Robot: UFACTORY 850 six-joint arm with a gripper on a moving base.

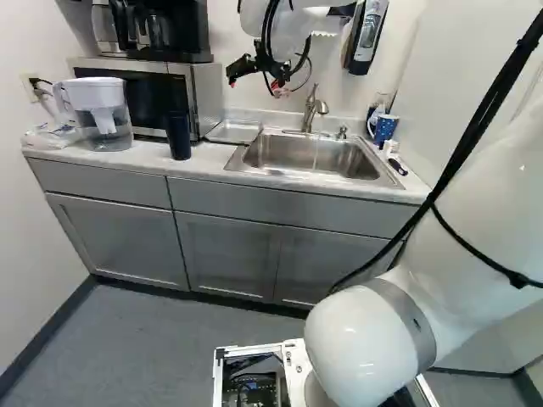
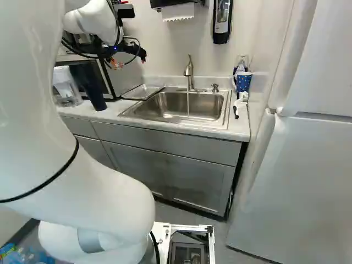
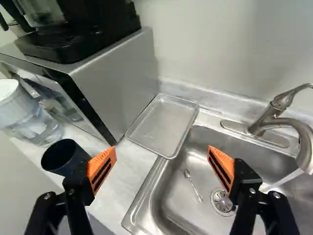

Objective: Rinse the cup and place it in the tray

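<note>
You look out from behind the white jointed arm (image 1: 365, 343) in both base views, left and right, facing ahead, slightly down, well back; both share the rectangular stainless-steel sink (image 1: 297, 158). Your wrist view looks down from nearer, sharing sink and shallow silver metal tray (image 3: 164, 126).

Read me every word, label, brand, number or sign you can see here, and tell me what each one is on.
No text is readable in any view.
Wall dispenser: any print on its front is too small and blurred to read.
Water pitcher: no lettering I can make out.
Microwave: no legible words or numbers.
Dark cup and metal tray: no lettering shows.
</note>
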